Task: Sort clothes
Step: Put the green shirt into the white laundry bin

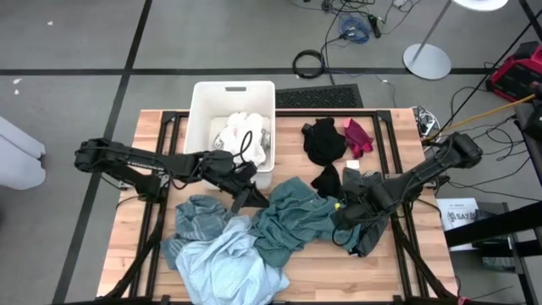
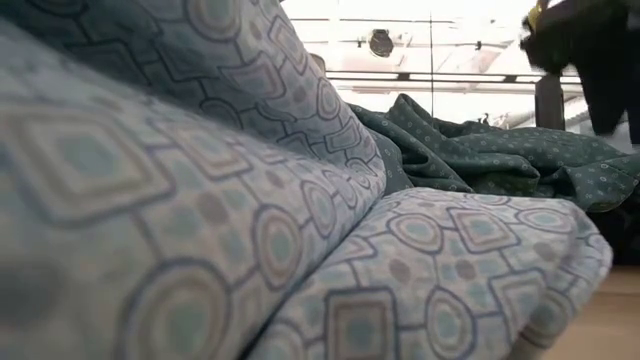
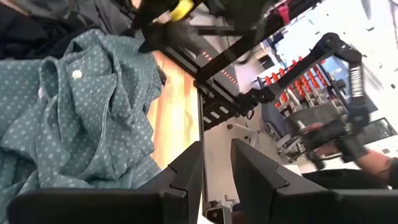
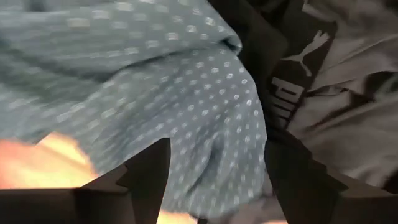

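The clothes lie in a heap across the table's near half: a teal dotted garment (image 1: 292, 222), a light blue one (image 1: 224, 267) and a teal striped one (image 1: 196, 216). A black garment (image 1: 324, 142) and a magenta one (image 1: 358, 135) lie at the far right. White pieces (image 1: 246, 135) sit in the white bin (image 1: 203, 110). My left gripper (image 1: 247, 196) hovers by the bin's near right corner, its fingers (image 3: 186, 171) a little apart with nothing between them. My right gripper (image 1: 345, 216) points down, open, over the teal dotted garment's right edge (image 4: 205, 112), beside a black logo garment (image 4: 292, 74). My right gripper stands over the teal dotted garment's right edge (image 4: 211, 149), pointing down with a finger on either side of a fold. Whether the fingertips touch the cloth I cannot tell. My left gripper touches nothing.
A dark grey garment (image 1: 370, 237) lies under the right arm near the table's right side, and a small black piece (image 1: 327, 180) sits mid-table. In the low view the light blue patterned cloth (image 2: 250, 200) fills the foreground. Bare wood shows along the table's left edge (image 1: 127, 237).
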